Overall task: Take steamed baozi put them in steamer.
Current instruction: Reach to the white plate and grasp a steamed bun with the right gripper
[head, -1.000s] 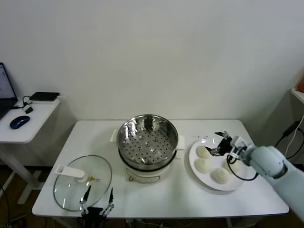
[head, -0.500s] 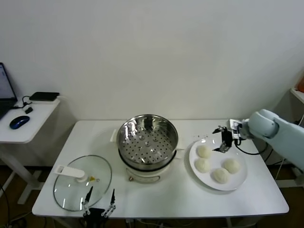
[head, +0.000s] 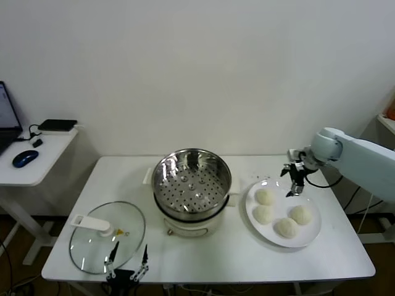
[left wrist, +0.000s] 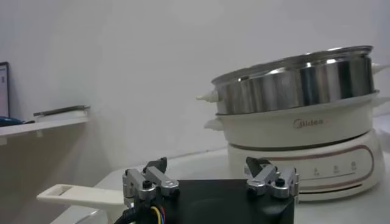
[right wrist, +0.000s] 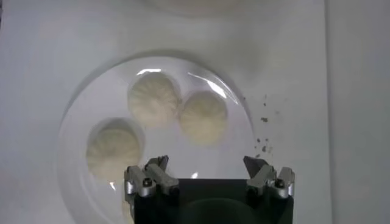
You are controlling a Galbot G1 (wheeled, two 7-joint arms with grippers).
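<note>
Nearest us, our left gripper (head: 126,264) sits at the table's (head: 216,259) front edge, fingers spread and holding nothing, just beside the glass lid (head: 106,236). In its wrist view off to the right stands the steamer (left wrist: 298,122), whose steel basket sits on a white base.

Farther back, the steamer (head: 191,191) stands near the middle of the table, its perforated floor bare. To its right lies a white plate (head: 311,235) carrying all four baozi (head: 264,197): two on the side toward the steamer, one at the front, one at the right.

Above the plate's far edge hangs our right gripper (head: 292,179), pointing down, jaws wide apart and empty, clear of the buns. Its wrist view looks straight down on the plate (right wrist: 79,109); three baozi (right wrist: 153,99) show there, two of them touching, the third apart, and the gripper (right wrist: 207,173) frames bare plate between its tips.

Beyond the table, to our left, a side desk (head: 37,154) holds a mouse (head: 24,158).
</note>
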